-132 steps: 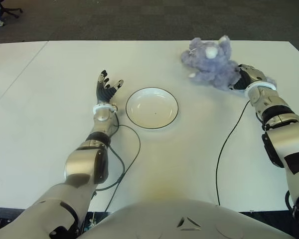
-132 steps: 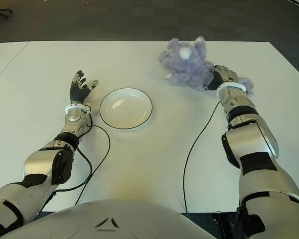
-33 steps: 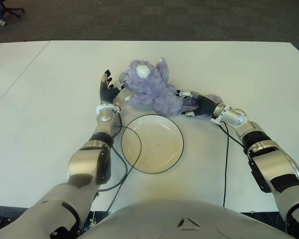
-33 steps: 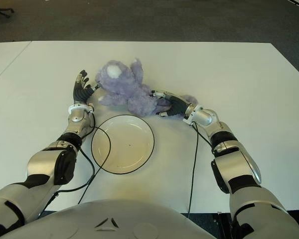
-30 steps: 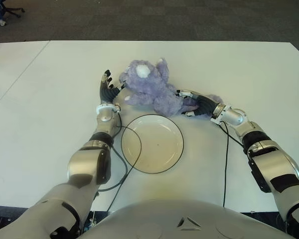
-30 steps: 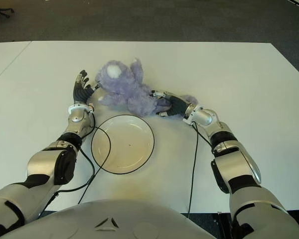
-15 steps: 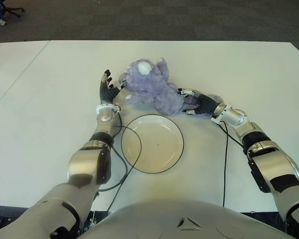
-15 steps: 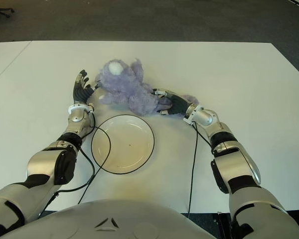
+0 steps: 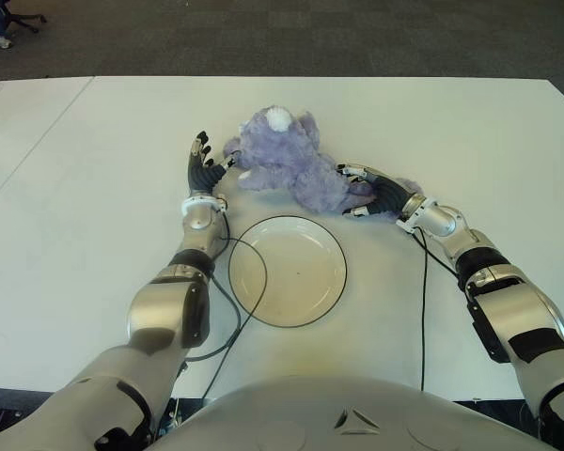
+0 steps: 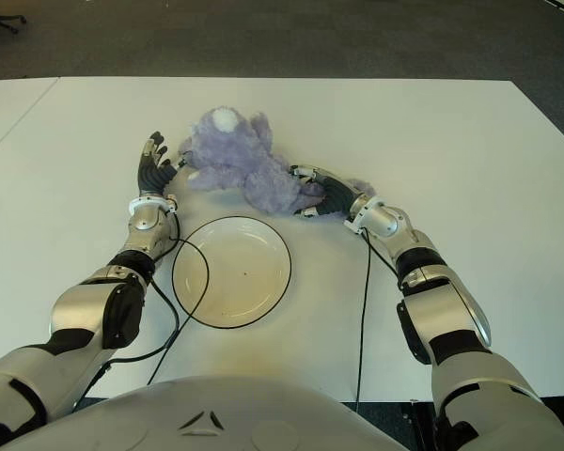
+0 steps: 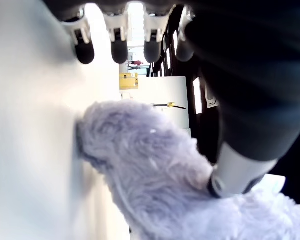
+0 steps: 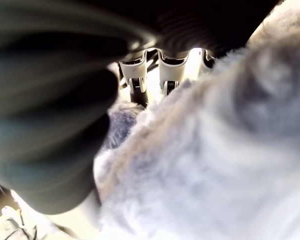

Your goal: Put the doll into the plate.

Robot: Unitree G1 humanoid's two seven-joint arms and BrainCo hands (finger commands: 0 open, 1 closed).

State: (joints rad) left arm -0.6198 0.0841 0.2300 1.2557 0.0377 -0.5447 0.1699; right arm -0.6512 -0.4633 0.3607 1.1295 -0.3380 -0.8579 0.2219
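Starting at your left hand (image 9: 203, 165), you have it upright beside the purple plush doll (image 9: 287, 162), fingers spread and gripping nothing, while the doll sits on the white table (image 9: 94, 207) just beyond the empty plate (image 9: 287, 271). Your right hand (image 9: 371, 194) is wrapped around the doll's rear end, so a hold that far back could let the floppy body sag, catch the rim and shove the plate aside. Compared with a second ago, the doll's head has rolled farther from the plate.
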